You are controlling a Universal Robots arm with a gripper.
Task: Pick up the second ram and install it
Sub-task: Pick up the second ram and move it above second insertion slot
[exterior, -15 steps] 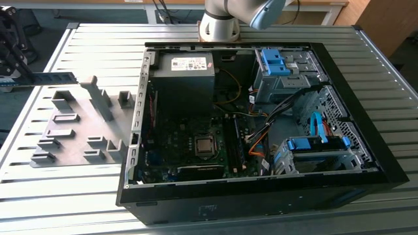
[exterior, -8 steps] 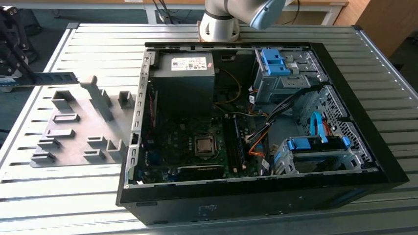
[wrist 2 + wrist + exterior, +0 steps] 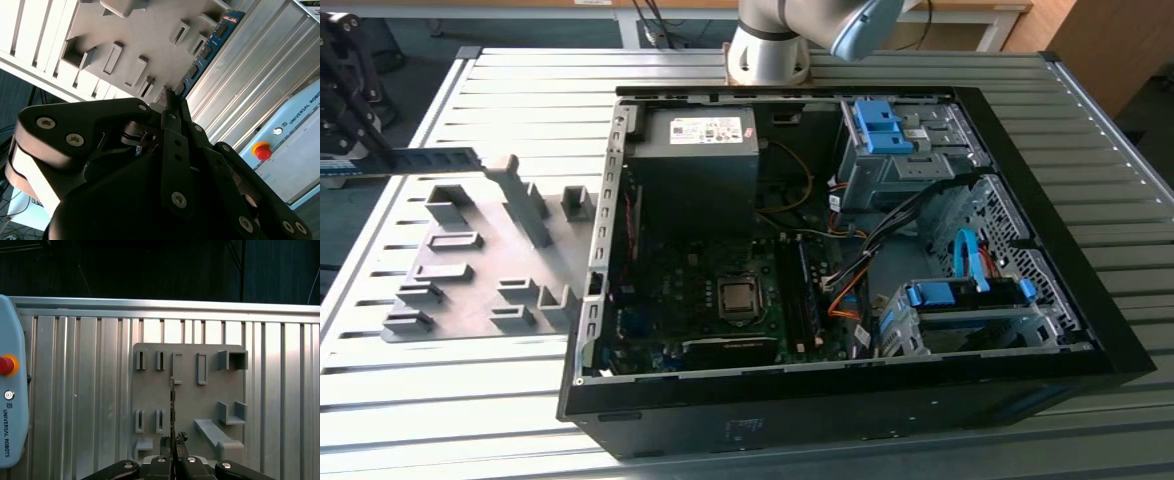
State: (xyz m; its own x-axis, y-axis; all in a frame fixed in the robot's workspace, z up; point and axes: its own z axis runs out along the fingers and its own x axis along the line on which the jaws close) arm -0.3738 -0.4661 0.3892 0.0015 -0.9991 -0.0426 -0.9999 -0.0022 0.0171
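The second ram (image 3: 438,160) is a thin blue stick held level above the far end of the grey holder plate (image 3: 467,290), at the exterior view's left. My gripper (image 3: 367,163) is shut on the middle of it, over the holder plate. In the first wrist view the ram (image 3: 172,400) shows edge-on, rising from my gripper (image 3: 173,444) over the holder plate (image 3: 190,395). In the second wrist view the ram (image 3: 207,50) runs out from my gripper (image 3: 172,107) beside the holder plate (image 3: 140,35).
The open black computer case (image 3: 1067,330) lies on the slatted metal table (image 3: 494,420), with its motherboard's memory slots (image 3: 801,290) beside the processor socket (image 3: 740,297). A power-supply box (image 3: 700,150) sits at the case's far end. The arm's base (image 3: 767,45) stands behind it.
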